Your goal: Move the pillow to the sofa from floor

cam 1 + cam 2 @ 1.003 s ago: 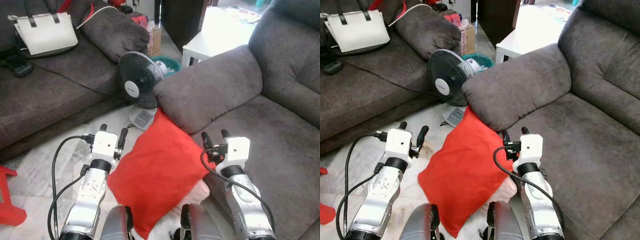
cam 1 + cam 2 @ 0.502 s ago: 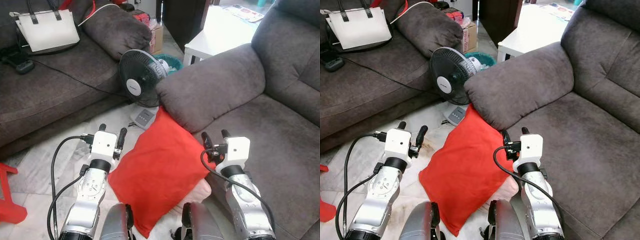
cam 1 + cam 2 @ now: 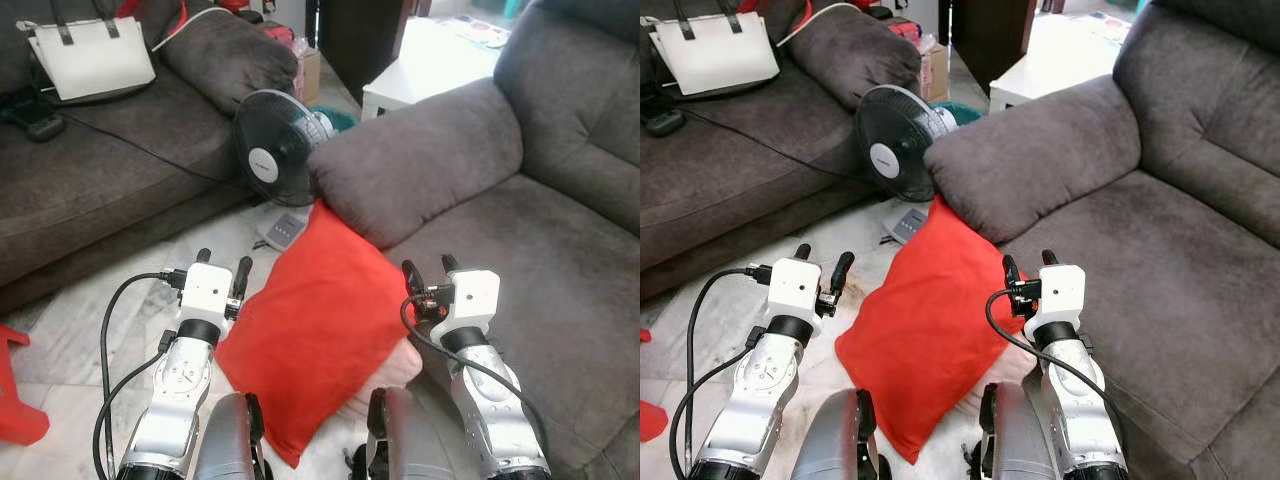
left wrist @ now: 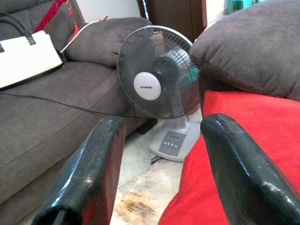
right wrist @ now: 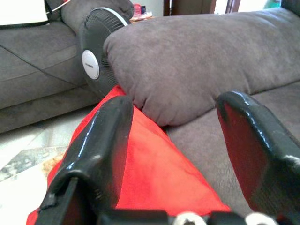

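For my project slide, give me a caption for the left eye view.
Open left tool and right tool flank a red pillow leaning against the grey sofa.

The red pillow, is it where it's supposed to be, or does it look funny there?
It looks out of place. The red pillow is down on the floor, leaning tilted against the sofa, its top corner tucked under the armrest, right beside the fan.

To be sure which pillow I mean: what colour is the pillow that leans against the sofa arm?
The pillow is plain red, without pattern; the left eye view shows it best.
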Motion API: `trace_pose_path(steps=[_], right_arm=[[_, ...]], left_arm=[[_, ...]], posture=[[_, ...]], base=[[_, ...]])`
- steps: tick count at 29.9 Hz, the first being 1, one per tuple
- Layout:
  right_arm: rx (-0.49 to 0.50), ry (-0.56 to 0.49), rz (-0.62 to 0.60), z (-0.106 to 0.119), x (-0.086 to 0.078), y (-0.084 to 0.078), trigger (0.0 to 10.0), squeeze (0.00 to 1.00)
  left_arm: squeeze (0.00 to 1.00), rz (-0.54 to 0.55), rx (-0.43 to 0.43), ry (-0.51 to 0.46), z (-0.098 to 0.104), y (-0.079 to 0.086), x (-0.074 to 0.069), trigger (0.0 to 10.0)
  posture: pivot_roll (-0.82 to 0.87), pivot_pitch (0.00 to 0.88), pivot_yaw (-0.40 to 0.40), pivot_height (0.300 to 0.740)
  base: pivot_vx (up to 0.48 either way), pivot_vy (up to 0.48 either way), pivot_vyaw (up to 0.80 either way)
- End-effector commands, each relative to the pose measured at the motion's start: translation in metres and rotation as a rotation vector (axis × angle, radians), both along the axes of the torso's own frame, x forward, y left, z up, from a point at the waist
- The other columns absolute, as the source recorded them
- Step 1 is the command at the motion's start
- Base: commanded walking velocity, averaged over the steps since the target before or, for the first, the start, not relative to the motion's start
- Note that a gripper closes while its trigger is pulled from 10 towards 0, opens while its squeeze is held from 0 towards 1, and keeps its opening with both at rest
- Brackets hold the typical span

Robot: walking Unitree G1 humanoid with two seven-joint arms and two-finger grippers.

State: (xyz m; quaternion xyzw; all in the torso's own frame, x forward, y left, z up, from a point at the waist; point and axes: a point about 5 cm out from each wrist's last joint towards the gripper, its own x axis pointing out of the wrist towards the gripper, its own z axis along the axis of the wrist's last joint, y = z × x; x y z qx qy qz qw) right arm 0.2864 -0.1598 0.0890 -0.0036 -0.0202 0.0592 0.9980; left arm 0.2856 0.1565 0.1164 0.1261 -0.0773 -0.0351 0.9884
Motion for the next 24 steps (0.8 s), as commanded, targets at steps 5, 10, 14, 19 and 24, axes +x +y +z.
trace_pose_path(steps=[5,10,14,19,24], right_arm=[[0.005,0.007,-0.008,-0.0027,-0.0014,-0.0023,10.0,0.00],[0.005,0.007,-0.009,-0.0024,-0.0012,-0.0021,10.0,0.00],[0.004,0.007,-0.007,-0.0023,-0.0009,-0.0018,10.0,0.00],[0.000,0.009,-0.007,-0.0027,-0.0008,-0.0014,10.0,0.00],[0.000,0.016,-0.010,-0.0036,-0.0003,-0.0015,10.0,0.00]], left_arm=[[0.00,0.007,-0.015,0.012,-0.0021,0.0006,-0.0011,10.0],[0.00,0.003,-0.014,0.013,-0.0019,0.0004,-0.0009,10.0],[0.00,0.000,-0.015,0.015,-0.0022,0.0001,-0.0008,10.0],[0.00,-0.001,-0.016,0.015,-0.0020,0.0000,-0.0004,10.0],[0.00,-0.001,-0.016,0.015,-0.0019,-0.0002,0.0001,10.0]], posture=[[0.15,0.126,-0.021,0.559],[0.15,0.124,-0.020,0.559],[0.15,0.121,-0.020,0.559],[0.14,0.118,-0.019,0.559],[0.14,0.115,-0.018,0.559]], base=[[0.000,0.000,0.00],[0.000,0.000,0.00],[0.000,0.000,0.00],[0.000,0.000,0.00],[0.000,0.000,0.00]])
